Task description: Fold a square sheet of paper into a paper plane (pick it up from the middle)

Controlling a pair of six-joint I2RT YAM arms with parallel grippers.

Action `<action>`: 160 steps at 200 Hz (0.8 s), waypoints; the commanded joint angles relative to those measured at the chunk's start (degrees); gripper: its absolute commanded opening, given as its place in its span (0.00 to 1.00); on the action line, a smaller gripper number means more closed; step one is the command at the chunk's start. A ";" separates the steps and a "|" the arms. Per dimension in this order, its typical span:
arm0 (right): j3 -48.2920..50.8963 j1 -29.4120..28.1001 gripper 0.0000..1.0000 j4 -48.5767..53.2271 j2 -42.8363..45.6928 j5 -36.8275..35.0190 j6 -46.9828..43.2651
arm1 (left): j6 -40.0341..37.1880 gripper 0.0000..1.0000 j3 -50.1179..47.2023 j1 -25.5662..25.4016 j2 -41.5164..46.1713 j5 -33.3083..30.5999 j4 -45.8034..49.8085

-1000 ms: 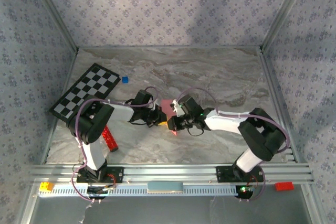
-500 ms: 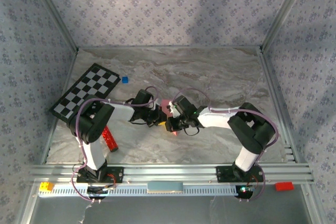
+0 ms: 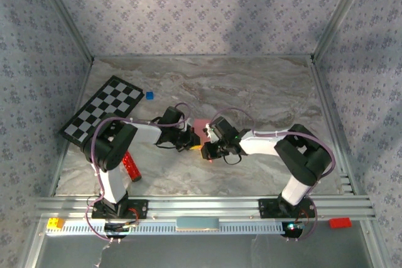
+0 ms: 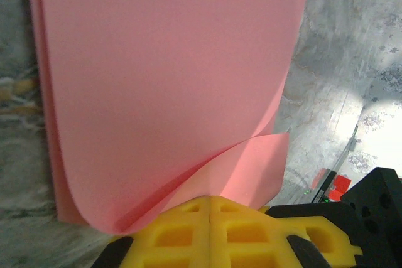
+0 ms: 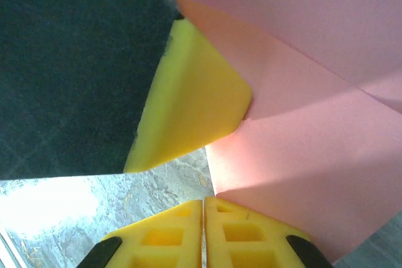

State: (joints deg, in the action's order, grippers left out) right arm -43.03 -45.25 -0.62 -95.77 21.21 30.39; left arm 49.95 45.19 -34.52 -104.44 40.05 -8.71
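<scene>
Right arm shifted inward; right gripper (image 5: pixel 203 205) slightly open, left gripper (image 4: pixel 210 205) clamped on sheet (image 4: pixel 163 80) edge (broad table (image 3: pixel 251 86) beyond).

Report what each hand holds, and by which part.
Cannot be told. Only the left is shut: the left hand meets the curled edge of the square sheet of paper; the right hand sits beside its folded edge.

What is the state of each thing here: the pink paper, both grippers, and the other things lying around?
square sheet of paper: doubled over in a soft curve, creases showing, not yet a plane.
left gripper: shut on the sheet's bend.
right gripper: slightly open, tips at the sheet's edge; pinch uncertain.
checkerboard: lying flat, untouched.
blue cube: resting free beside the checkerboard.
red glittery bar: lying flat, untouched.
</scene>
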 commanded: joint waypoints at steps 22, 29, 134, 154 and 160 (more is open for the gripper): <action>3.11 0.20 0.11 0.30 1.94 -0.73 1.29 | -1.23 0.00 -0.13 -0.46 -2.85 -3.09 4.61; 3.61 0.23 0.12 -0.08 2.12 -0.66 1.43 | -1.34 0.00 -0.10 -0.46 -3.00 -3.26 4.90; 9.97 0.77 0.13 -1.38 6.35 0.74 1.69 | -1.21 0.00 0.29 -0.26 -4.49 -4.62 7.39; 11.24 0.87 0.13 -1.04 7.30 0.92 1.42 | -1.20 0.00 0.24 -0.26 -4.54 -4.67 7.39; 11.55 0.88 0.13 -0.79 7.55 0.91 1.29 | -1.18 0.00 0.23 -0.24 -4.58 -4.63 7.35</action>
State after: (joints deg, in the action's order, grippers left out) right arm -34.00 -44.60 -6.26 -89.27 21.52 31.75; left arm 49.95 46.37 -34.52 -105.14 40.34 -7.01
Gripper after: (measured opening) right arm 0.126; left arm 0.044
